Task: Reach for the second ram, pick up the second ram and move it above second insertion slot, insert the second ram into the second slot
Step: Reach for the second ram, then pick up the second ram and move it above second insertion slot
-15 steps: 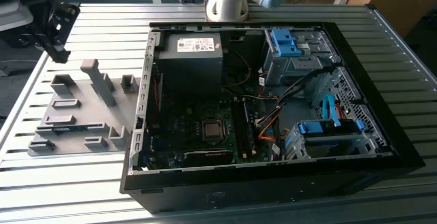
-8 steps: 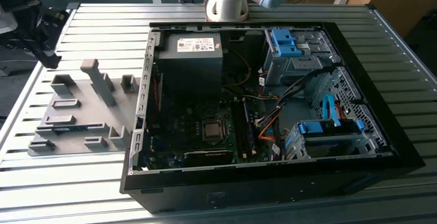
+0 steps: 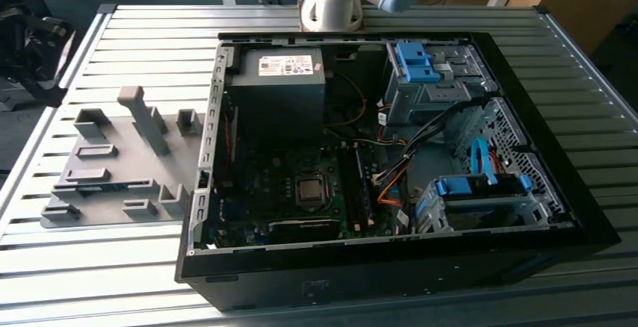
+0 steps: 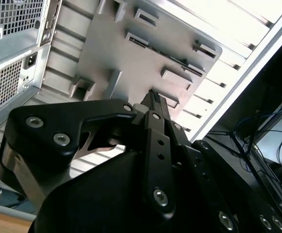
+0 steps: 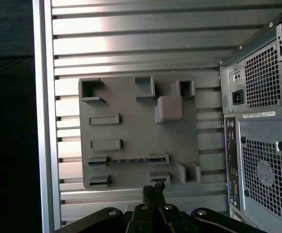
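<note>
Your black end effector (image 5: 154,188) hangs pinched closed and empty above the grey plastic fixture plate (image 5: 136,133) on the ribbed aluminium surface (image 5: 131,39), so centre squarely on the thin blue-green ram stick (image 5: 129,159) slotted between two cradles there.

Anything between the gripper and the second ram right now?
Nothing visible. The second ram sits on edge in the grey fixture holders, and the gripper hovers near that side of the fixture, with open air between them.
</note>
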### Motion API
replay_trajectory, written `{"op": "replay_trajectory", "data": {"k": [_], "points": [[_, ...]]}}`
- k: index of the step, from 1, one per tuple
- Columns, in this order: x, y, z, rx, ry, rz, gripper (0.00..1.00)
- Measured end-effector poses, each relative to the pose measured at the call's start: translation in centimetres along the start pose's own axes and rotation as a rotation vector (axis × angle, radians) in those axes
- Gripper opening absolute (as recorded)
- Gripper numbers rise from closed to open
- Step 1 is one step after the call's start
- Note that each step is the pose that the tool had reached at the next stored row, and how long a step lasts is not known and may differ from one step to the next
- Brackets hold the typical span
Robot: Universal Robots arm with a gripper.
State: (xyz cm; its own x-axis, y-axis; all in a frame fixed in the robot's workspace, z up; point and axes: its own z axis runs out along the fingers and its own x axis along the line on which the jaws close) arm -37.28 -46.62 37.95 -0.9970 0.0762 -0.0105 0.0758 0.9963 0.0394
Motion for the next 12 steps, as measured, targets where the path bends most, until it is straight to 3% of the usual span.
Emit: {"op": "replay_trajectory", "data": {"k": [5,12], "points": [[0.99,-0.10,0.09,0.0000,0.0002,0.000,0.11],[1.11,-0.11,0.09,0.0000,0.0001,0.000,0.11]]}}
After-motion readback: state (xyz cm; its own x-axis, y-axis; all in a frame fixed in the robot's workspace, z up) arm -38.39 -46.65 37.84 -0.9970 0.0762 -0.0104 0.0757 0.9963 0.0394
